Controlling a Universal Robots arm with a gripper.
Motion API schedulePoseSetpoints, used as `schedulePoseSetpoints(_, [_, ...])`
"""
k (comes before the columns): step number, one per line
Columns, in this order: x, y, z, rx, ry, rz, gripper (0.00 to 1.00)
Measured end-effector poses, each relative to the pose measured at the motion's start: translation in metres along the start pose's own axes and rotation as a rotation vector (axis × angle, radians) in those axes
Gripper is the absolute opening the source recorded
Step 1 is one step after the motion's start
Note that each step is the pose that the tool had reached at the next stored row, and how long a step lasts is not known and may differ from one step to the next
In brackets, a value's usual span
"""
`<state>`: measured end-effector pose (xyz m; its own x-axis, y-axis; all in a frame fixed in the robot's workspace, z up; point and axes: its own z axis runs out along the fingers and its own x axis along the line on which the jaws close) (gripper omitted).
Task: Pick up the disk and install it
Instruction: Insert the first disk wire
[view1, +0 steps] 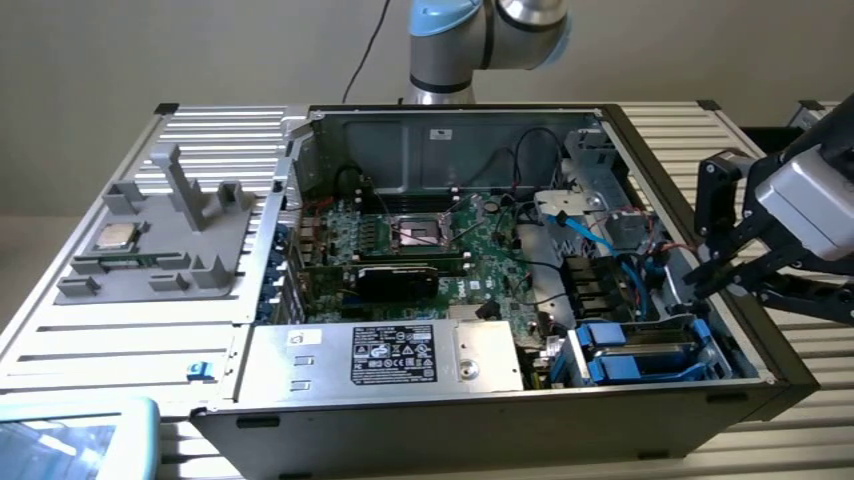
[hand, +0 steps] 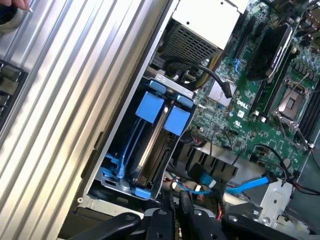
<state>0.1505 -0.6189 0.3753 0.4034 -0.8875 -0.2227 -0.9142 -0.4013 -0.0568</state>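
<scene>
The disk (view1: 647, 350) (hand: 150, 107) sits on edge in the drive cage at a corner of the computer case (view1: 467, 430). The pincer (view1: 697, 285) (hand: 177, 215) hangs near it, closed and empty. Any descent risks snagging the blue cable (view1: 587, 235) or striking the case wall.

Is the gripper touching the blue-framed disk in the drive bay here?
Apart. In the exterior view the gripper hangs over the case's side wall, with a visible gap down to the disk in its bay.
</scene>
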Motion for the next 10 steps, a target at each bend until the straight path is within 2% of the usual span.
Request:
schedulePoseSetpoints(1, [-0.002,-0.0009,0.0004,-0.0064,0.0146,0.001,0.16])
schedulePoseSetpoints(4, [-0.006,-0.0029,0.0017,-0.0279,0.0632,0.003,0.16])
schedulePoseSetpoints(8, [-0.013,-0.0057,0.0032,-0.0569,0.13,0.005,0.16])
schedulePoseSetpoints(10, [-0.016,-0.0064,0.0038,-0.0673,0.1557,0.006,0.16])
